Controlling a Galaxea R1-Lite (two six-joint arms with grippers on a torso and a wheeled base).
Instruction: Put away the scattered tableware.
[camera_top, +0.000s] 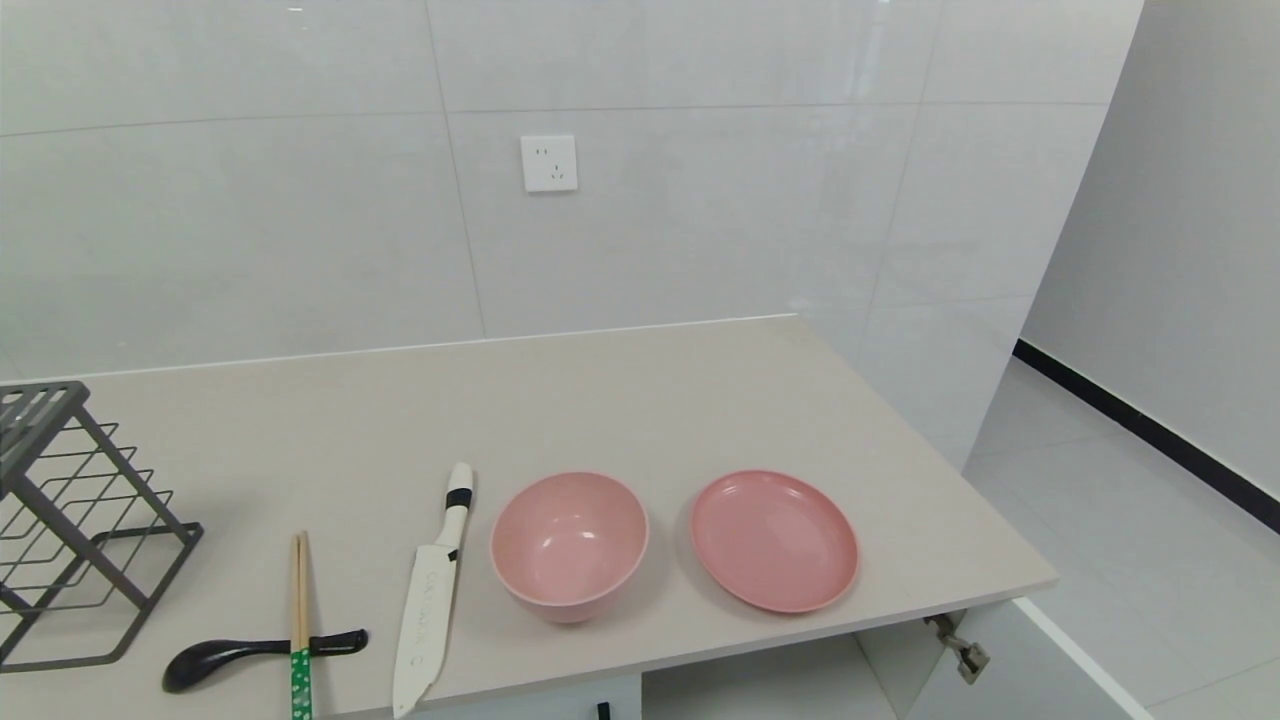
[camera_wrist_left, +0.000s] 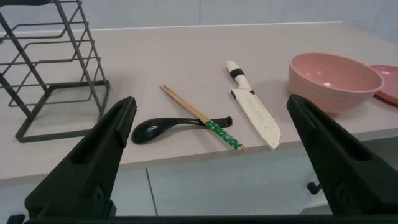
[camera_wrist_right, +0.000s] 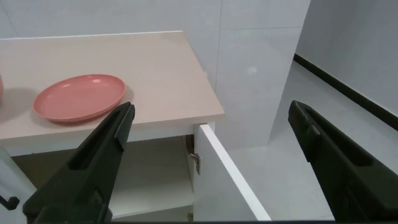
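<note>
Gripper of left arm (camera_wrist_left: 210, 104): wide open, empty, facing the black plastic spoon (camera_wrist_left: 147, 130).
Gripper of right arm (camera_wrist_right: 210, 112): wide open, empty, near the round pink plate (camera_wrist_right: 79, 96).

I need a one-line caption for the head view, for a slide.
Counter with wire rack, black spoon, chopsticks, knife, pink bowl and pink plate.

Pretty clearly a kitchen: beige counter (camera_top: 640, 400) against a glossy white tiled wall (camera_top: 250, 220) with 1 socket (camera_top: 549, 163), a cabinet door (camera_wrist_right: 227, 180) hanging open underneath, plus a wire dish rack (camera_top: 140, 475), bowl (camera_top: 568, 545) and plate (camera_top: 775, 540) on top.
</note>
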